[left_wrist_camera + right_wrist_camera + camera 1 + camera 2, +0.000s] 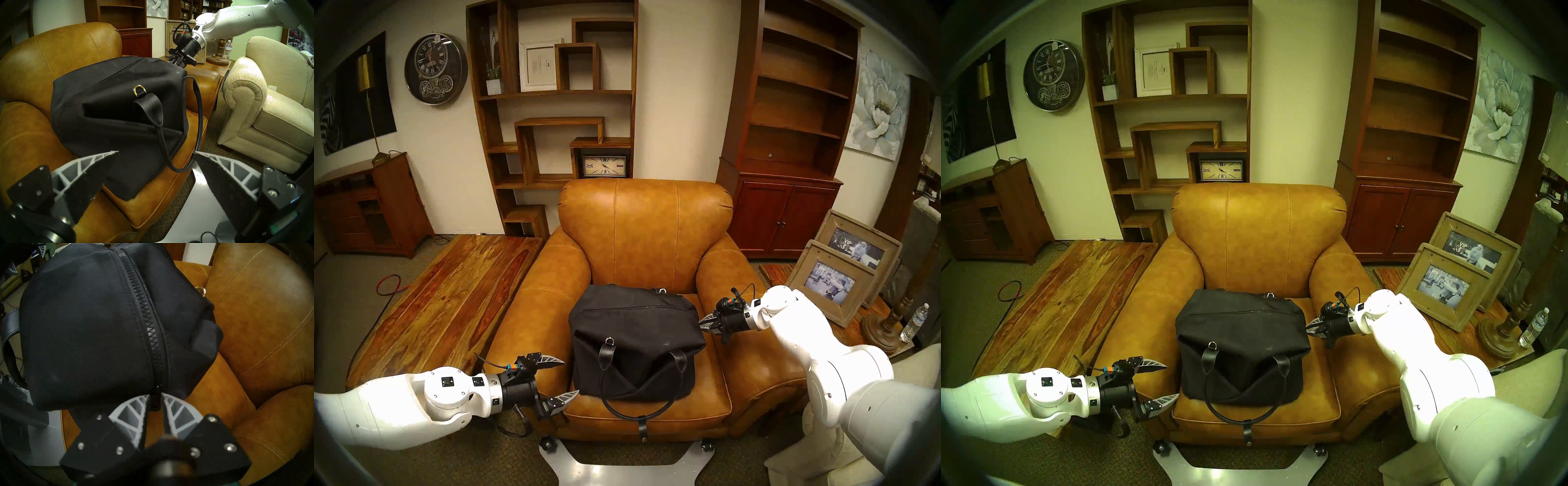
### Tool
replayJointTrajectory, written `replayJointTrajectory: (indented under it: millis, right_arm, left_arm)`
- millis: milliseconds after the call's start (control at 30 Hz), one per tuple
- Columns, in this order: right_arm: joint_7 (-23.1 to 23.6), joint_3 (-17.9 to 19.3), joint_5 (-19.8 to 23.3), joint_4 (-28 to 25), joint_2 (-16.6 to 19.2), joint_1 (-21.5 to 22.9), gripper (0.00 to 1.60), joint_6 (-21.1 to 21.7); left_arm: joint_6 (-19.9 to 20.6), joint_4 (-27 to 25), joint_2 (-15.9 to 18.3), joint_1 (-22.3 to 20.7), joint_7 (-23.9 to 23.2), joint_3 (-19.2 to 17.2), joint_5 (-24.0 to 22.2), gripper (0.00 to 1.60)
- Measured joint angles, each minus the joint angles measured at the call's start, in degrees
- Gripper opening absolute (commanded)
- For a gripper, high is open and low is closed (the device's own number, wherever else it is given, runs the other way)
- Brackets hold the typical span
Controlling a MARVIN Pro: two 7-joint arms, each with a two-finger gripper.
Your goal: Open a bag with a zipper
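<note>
The black canvas bag lies on the seat of a tan leather armchair; it also shows in the head right view. The zipper runs across its top and looks closed along its whole length. My right gripper is at the bag's right end, shut on the black zipper pull. My left gripper is open and empty just off the bag's front left corner. One leather handle hangs over the seat's front edge.
A long wooden table stands left of the chair. At the right, a side table holds photo frames, a lamp base and a water bottle. A cream armchair stands beside the right arm. My base plate is in front.
</note>
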Motion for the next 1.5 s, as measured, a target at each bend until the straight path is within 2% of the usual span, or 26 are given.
replayJointTrajectory:
  millis: [267, 667, 1067, 1500]
  right_arm:
    - [1.38, -0.79, -0.46, 3.49, -0.08, 2.99, 0.0, -3.72]
    - [6.01, -0.94, -0.59, 3.96, 0.03, 5.27, 0.0, -8.57]
    - [4.44, -1.55, -1.71, 8.58, -0.31, 7.36, 0.0, -10.57]
    - [8.89, 0.18, -1.19, 8.24, -0.41, 8.83, 0.0, -9.79]
  left_arm:
    - [-0.01, -0.01, 0.06, -0.08, 0.03, 0.12, -0.05, 1.6]
    - [-0.06, -0.01, 0.15, -0.2, 0.07, 0.29, -0.12, 1.6]
    - [-0.14, -0.02, 0.23, -0.29, 0.11, 0.47, -0.18, 1.6]
    - [-0.18, -0.02, 0.29, -0.43, 0.18, 0.66, -0.24, 1.6]
